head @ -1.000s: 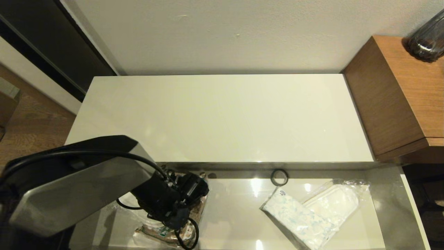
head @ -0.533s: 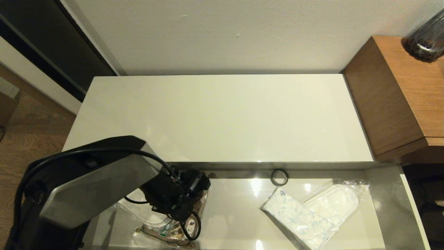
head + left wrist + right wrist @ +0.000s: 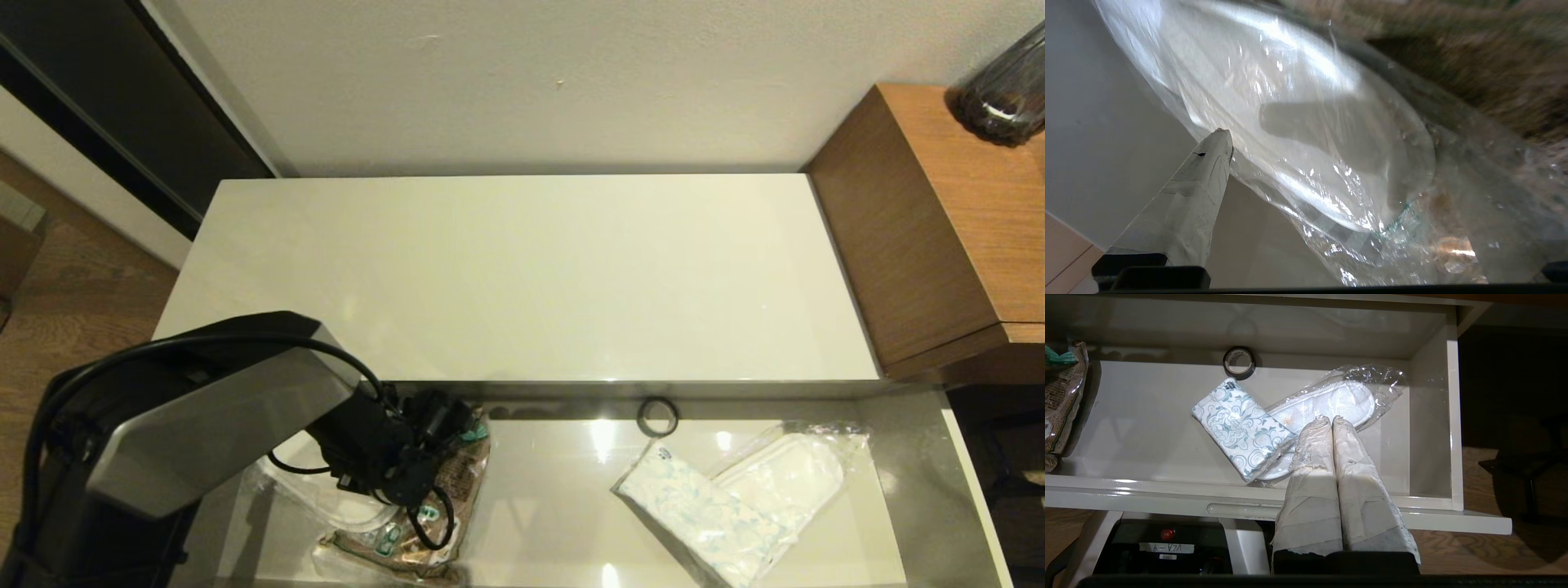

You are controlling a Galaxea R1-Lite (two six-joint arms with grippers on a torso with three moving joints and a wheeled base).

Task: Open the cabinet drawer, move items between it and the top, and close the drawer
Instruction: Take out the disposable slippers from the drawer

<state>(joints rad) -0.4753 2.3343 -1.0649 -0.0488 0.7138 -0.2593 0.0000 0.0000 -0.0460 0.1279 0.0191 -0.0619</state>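
Note:
The cabinet drawer [image 3: 563, 506] stands pulled out below the bare glossy top [image 3: 522, 278]. A blue-printed tissue pack [image 3: 706, 514] [image 3: 1241, 426] lies in the drawer's right half, across a pair of bagged white slippers [image 3: 796, 474] [image 3: 1347, 400]. My left gripper [image 3: 412, 490] is down in the drawer's left end, open. One taped finger [image 3: 1208, 171] touches the edge of another clear bag of white slippers [image 3: 1306, 122] [image 3: 343, 510]; the other finger is hidden. My right gripper [image 3: 1331, 420] hangs shut and empty in front of the drawer, out of the head view.
A brown printed packet [image 3: 457, 474] [image 3: 1061, 396] lies tilted by the left gripper. A small dark ring [image 3: 657, 416] [image 3: 1239, 362] sits by the drawer's back wall. A wood-grain desk [image 3: 939, 220] with a dark glass vessel [image 3: 1008, 82] flanks the cabinet's right side.
My left arm has shifted slightly left and toward the cabinet inside the drawer. The brown packet's far end is now less hidden. The right-hand items have not moved.

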